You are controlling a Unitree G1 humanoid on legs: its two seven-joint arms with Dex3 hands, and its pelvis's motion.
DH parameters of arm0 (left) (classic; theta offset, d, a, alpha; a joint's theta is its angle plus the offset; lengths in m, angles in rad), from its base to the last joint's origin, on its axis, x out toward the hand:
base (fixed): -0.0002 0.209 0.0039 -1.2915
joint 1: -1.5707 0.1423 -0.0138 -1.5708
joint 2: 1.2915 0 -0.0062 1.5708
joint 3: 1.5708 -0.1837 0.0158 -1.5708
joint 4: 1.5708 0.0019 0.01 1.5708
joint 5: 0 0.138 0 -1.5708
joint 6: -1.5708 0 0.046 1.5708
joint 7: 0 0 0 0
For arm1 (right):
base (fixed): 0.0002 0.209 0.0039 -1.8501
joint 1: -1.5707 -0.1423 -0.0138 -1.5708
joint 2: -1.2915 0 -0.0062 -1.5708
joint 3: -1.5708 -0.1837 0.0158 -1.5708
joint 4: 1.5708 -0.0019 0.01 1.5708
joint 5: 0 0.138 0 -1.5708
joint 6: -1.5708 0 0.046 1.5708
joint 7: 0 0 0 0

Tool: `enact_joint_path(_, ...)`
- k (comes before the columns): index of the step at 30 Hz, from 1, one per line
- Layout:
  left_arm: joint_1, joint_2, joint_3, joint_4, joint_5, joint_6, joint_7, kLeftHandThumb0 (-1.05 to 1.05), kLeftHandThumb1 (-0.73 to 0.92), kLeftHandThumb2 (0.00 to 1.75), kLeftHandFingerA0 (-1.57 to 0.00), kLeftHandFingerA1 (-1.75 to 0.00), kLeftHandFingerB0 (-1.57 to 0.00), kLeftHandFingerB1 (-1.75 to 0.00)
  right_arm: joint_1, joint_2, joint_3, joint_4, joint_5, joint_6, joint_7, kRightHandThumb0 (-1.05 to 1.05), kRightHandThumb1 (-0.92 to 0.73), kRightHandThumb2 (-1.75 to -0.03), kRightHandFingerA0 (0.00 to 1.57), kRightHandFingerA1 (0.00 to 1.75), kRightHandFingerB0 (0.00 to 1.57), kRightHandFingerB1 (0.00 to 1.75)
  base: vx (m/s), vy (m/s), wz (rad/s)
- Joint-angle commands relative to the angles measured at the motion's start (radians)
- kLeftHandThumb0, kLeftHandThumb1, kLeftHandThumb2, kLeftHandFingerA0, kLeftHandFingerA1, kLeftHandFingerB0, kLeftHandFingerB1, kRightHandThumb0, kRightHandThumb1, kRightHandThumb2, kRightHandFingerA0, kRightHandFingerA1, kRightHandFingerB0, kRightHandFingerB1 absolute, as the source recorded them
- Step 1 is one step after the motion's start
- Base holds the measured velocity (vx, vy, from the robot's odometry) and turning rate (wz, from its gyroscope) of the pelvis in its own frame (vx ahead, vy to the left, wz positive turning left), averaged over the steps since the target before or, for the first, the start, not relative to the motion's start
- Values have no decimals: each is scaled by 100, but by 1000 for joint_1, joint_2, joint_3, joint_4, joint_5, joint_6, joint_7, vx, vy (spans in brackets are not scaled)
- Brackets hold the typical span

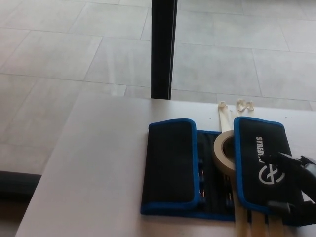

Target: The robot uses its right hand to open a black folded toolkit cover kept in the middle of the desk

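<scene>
Right robot hand (291, 190) cut off at frame corner, fingers spread over toolkit cover (217, 170), hiding logo.

Setting: a workroom or lab, by appearance (exact kind could not be told). Evidence: plain white desk (98, 163); large grey floor tiles (59, 49); black upright post (163, 49); tool pouch (170, 168); masking tape roll (224, 150).

One toolkit (217, 170) w/ two flaps (both folded in), one tape roll (224, 151), one robot hand (296, 187), one dark post (163, 49), one counter (98, 173).
</scene>
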Motion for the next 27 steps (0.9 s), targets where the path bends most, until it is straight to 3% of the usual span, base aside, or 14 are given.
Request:
enact_joint_path(1, 6, 42, -20, 7, 3, -3, -8, -94, 87, 66, -30, -56, -28, -39, -13, -71, 21, 10, -158, -80, -32, -64, -68, -62, 19, 54, 33, 33, 0, 0, 0)
enact_joint_path(2, 6, 41, -18, 5, -2, -2, -5, -98, 75, 77, -30, -57, -26, -42, -13, -70, 24, 18, -162, -93, -38, -65, -71, -61, 20, 51, 33, 33, 0, 0, 0)
enact_joint_path(10, -2, 45, -15, 9, -15, 2, -4, -96, 75, 76, -31, -59, -26, -42, 4, -74, 53, -25, -252, -94, -41, -66, -73, -62, 19, 50, 31, 32, 0, 0, 0)
enact_joint_path(15, -3, 54, -36, 11, 3, 0, -10, -93, 89, 67, -31, -56, -27, -39, 25, -58, 63, -62, -273, -78, -18, -68, -73, -62, 17, 49, 30, 32, 0, 0, 0)
enact_joint_path(16, -4, 54, -36, 11, 1, 0, -11, -94, 88, 67, -32, -56, -27, -39, 29, -57, 62, -68, -273, -75, -13, -70, -57, -91, 13, 54, 21, 45, 0, 0, 0)
enact_joint_path(17, -2, 52, -41, 12, 1, -10, -9, -96, 87, 67, -32, -57, -27, -40, 34, -48, 67, -74, -287, -63, -13, -67, -70, -61, 14, 50, 28, 31, 0, 0, 0)
enact_joint_path(18, -1, 52, -45, 13, 3, -15, -7, -96, 87, 67, -32, -57, -27, -40, 35, -44, 68, -75, -294, -59, -13, -67, -70, -61, 14, 50, 28, 31, 0, 0, 0)
enact_joint_path(19, -1, 52, -46, 14, 1, -16, -5, -96, 87, 67, -32, -57, -28, -40, 35, -39, 69, -72, -299, -56, -17, -71, -55, -90, 11, 54, 20, 44, 0, 0, 0)
enact_joint_path(20, -2, 51, -46, 15, -1, -16, -3, -96, 87, 67, -32, -57, -28, -40, 34, -33, 70, -68, -307, -51, -23, -71, -55, -90, 11, 54, 20, 44, 0, 0, 0)
enact_joint_path(21, -7, 50, -30, 18, -21, 4, -5, -96, 85, 66, -32, -57, -28, -40, 29, -25, 75, -65, -322, -35, -20, -69, -70, -61, 13, 50, 26, 30, 0, 0, 0)
enact_joint_path(22, -4, 51, -32, 15, -20, 0, -12, -95, 86, 66, -34, -57, -28, -40, 29, -19, 74, -67, -325, -24, -18, -68, -71, -61, 12, 50, 25, 30, 0, 0, 0)
enact_joint_path(23, -5, 51, -32, 16, -19, -1, -11, -95, 86, 66, -34, -57, -28, -40, 27, -13, 75, -73, -339, -1, -15, -70, -55, -88, 11, 54, 16, 43, 0, 0, 0)
enact_joint_path(24, -4, 51, -37, 15, -13, -5, -7, -93, 87, 66, -34, -57, -28, -40, 22, -8, 79, -62, -365, 1, -46, -66, -69, -61, 15, 51, 26, 30, 0, 0, 0)
enact_joint_path(27, -10, 49, -28, 14, -26, 10, -2, -92, 86, 66, -32, -56, -28, -40, 7, 4, 81, -41, -408, 33, -80, -68, -70, -61, 15, 53, 25, 30, 0, 0, 0)
